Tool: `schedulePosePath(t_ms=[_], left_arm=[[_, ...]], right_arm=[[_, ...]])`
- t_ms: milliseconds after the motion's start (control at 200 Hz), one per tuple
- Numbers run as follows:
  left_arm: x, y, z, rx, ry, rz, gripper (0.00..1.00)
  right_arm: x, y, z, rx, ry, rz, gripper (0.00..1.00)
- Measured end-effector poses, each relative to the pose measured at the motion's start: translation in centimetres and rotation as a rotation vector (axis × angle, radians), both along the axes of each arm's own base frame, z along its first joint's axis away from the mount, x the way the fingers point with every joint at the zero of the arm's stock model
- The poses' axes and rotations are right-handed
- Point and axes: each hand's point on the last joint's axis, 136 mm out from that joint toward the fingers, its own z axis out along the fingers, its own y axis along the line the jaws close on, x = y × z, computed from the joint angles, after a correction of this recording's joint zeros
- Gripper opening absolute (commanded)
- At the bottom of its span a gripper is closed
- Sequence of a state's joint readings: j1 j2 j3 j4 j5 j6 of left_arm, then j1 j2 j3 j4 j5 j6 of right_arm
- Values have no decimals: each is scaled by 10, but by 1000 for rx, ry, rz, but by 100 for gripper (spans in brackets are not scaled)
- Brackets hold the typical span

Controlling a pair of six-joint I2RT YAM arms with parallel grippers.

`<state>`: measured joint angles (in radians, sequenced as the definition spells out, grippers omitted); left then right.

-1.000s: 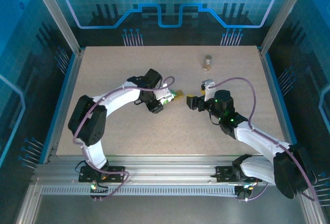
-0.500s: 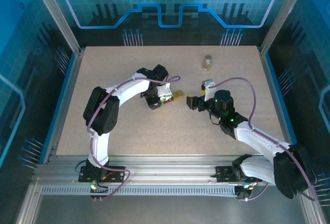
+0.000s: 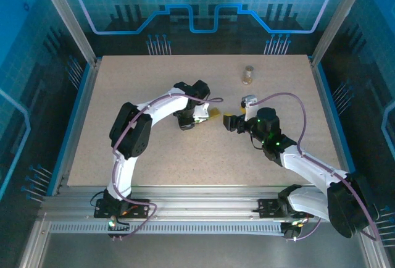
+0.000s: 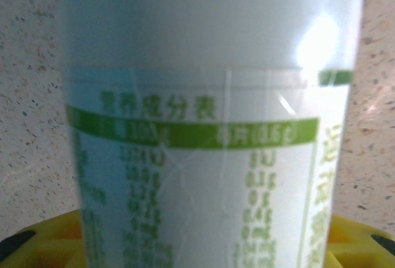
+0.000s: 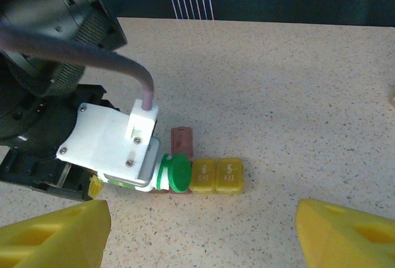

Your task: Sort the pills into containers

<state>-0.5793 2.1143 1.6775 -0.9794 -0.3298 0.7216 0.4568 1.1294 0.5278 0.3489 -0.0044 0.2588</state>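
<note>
Speckled beige tabletop (image 3: 154, 150): left gripper (image 3: 195, 117) grips a green-capped white plastic bottle (image 4: 210, 126) beside yellow square box (image 5: 227, 175) and red-brown square box (image 5: 182, 139); right gripper (image 5: 200, 228) gapes wide; sorting apparently unstarted.

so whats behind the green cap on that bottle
A red-brown box sits just behind the bottle's cap, seen from the right wrist. The cap covers its near edge, so contact can't be told.

The bottle (image 4: 210, 126) is smooth white plastic, with a bright glare spot at upper right. Its glossy label is printed in green and creased with fine lines. The green cap (image 5: 179, 173) looks like satin plastic. The yellow boxes (image 5: 229, 175) and the red-brown box (image 5: 182, 139) are faintly shiny plastic. The surface (image 5: 296, 83) is matt, speckled beige and stone-like.
</note>
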Motion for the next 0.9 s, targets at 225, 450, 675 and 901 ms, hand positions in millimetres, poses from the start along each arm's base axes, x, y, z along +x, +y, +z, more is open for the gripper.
schedulePosePath(t_ms=[225, 450, 675, 901], left_arm=[[5, 2, 7, 105, -48, -81, 1], [10, 5, 12, 173, -75, -141, 1], [18, 2, 22, 172, -102, -148, 1], [20, 4, 24, 191, -106, -173, 1]], right_arm=[[0, 0, 0, 1, 0, 0, 80], [-1, 0, 2, 7, -2, 3, 80], [-1, 1, 3, 12, -1, 5, 80], [-2, 1, 4, 15, -4, 9, 80]])
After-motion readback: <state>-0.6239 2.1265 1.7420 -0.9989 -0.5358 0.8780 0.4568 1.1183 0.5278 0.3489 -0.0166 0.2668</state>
